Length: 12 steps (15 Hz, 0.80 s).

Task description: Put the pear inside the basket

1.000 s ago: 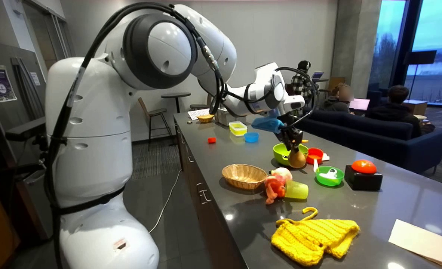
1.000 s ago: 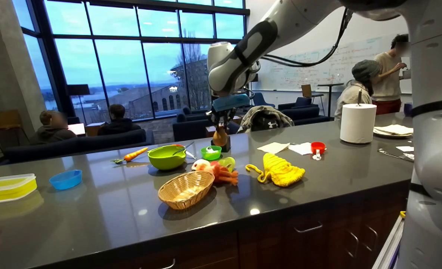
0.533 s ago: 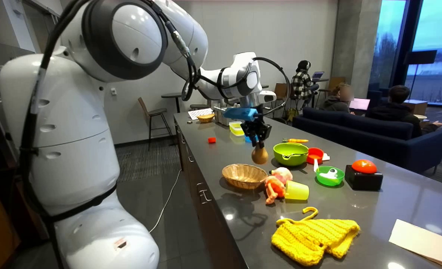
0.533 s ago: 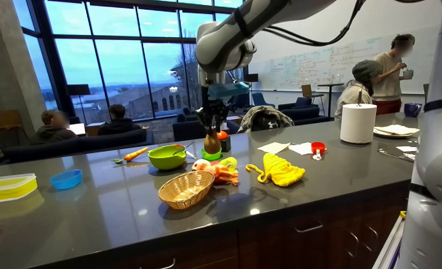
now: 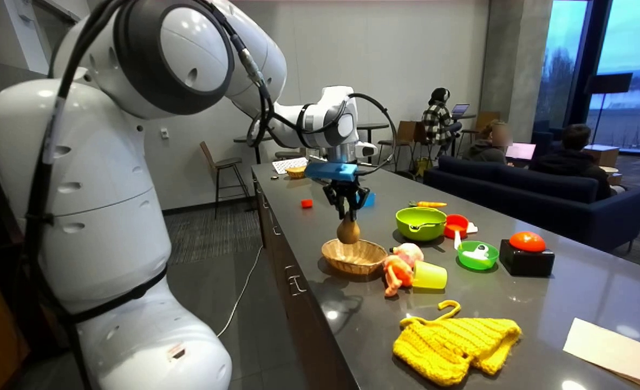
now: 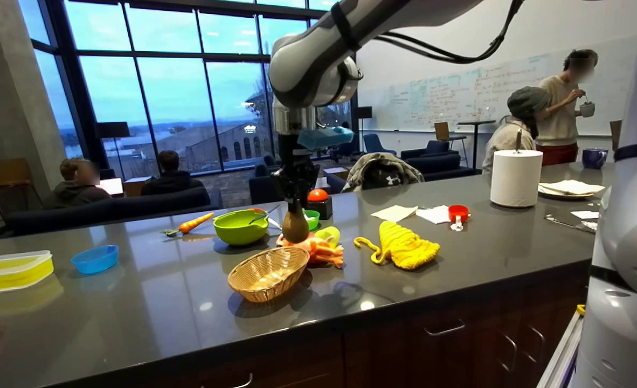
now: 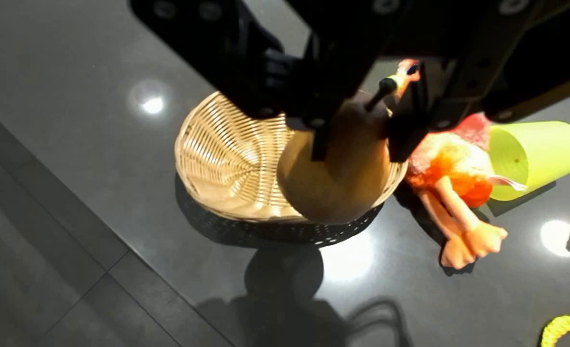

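A smooth, brownish-gold toy pear [image 7: 331,195], narrow neck up and round base down, its dark stem showing, hangs from a black gripper [image 7: 359,150] clamped on the neck. The toy pear is above the oval wicker basket [image 7: 232,164], toward its 3 o'clock end in the wrist view; how far the base clears the rim is hard to judge.

In that view a pink-and-orange plush toy [image 7: 451,168] lies beside the basket at 3 o'clock, with a tipped lime-green cup [image 7: 548,154] past it. The glossy dark-gray countertop [image 6: 151,323] carries bright reflections. From the basket in an exterior view, a green mixing bowl [image 5: 420,234] sits at 2 o'clock, an orange-red push button [image 5: 527,241] on a black base [image 5: 526,262] at 3 and a yellow knitted piece [image 5: 455,346] between 4 and 5.

From the toy pear in an exterior view, tall windows [image 6: 232,91] rise at 11 o'clock and a whiteboard [image 6: 437,97] covered in writing hangs between 1 and 2, while a standing person [image 6: 558,121] holds a gray mug [image 6: 587,110] at 2 o'clock. A dark blue sofa [image 5: 515,187] stands beyond the countertop.
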Each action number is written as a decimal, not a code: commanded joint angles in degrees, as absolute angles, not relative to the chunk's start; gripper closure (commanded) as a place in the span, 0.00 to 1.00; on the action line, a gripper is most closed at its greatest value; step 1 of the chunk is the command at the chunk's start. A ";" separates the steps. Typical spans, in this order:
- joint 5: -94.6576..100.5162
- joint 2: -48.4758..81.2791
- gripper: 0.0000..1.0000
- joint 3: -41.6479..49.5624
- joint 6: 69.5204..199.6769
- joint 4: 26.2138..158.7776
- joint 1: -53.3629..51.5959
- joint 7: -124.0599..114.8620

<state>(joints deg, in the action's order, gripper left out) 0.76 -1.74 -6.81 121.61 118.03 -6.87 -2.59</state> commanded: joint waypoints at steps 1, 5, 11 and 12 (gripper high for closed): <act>-0.04 0.77 0.93 -7.94 122.19 117.14 -7.93 0.64; 0.90 4.40 0.93 -9.34 122.79 116.30 -9.17 1.86; 0.98 8.94 0.93 -10.25 123.33 113.21 -10.13 2.33; 1.13 9.24 0.93 -10.28 123.25 112.55 -10.20 2.30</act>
